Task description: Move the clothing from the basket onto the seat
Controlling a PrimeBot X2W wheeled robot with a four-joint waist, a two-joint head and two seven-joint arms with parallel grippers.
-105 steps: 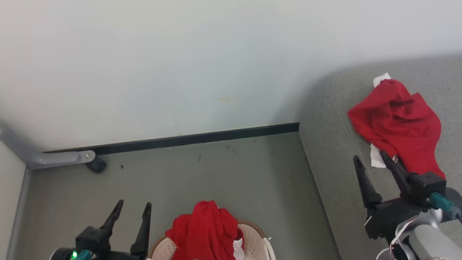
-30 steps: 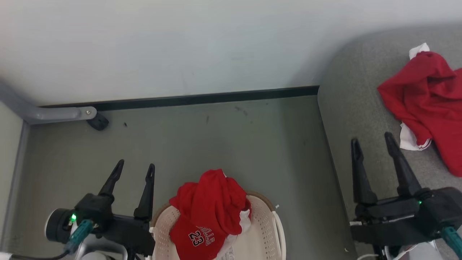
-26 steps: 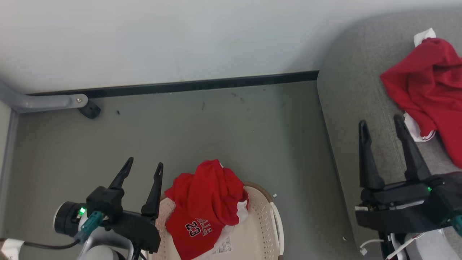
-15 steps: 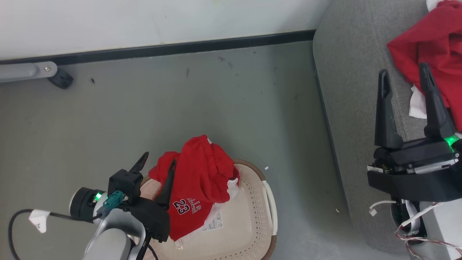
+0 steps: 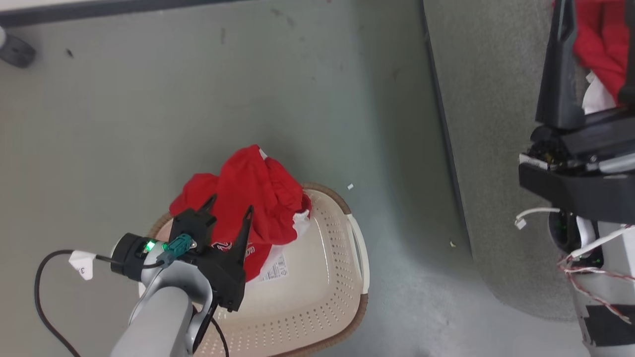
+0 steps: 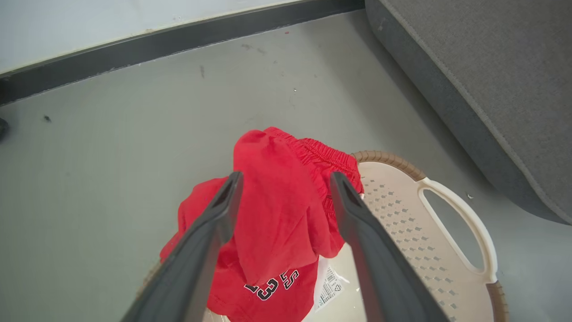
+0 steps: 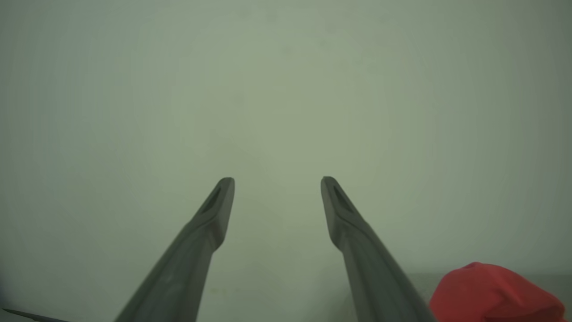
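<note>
A red jersey with a white label, part of the clothing (image 5: pixel 248 191), is heaped over the far left rim of the cream basket (image 5: pixel 317 297) on the floor. My left gripper (image 5: pixel 231 206) hangs open just above the heap. In the left wrist view its fingers (image 6: pixel 286 176) frame the red clothing (image 6: pixel 277 214), with the basket's brown rim (image 6: pixel 389 157) to the right. Another red garment (image 5: pixel 603 39) lies on the grey seat (image 5: pixel 496 124). My right gripper (image 5: pixel 593 10) stands open over it, its tips cut off by the top edge. Nothing sits between its fingers (image 7: pixel 277 181), and a red garment (image 7: pixel 491 290) shows at the lower right.
Grey floor surrounds the basket. A black skirting board (image 5: pixel 99 7) and a dark caster (image 5: pixel 17 49) lie at the far left. The seat's front edge (image 5: pixel 446 148) runs down the right side. A black cable (image 5: pixel 44 297) loops off my left arm.
The head camera has tilted down, so the whole picture has shifted. My left gripper has moved right, from beside the basket to over the red heap. Both grippers have stayed open.
</note>
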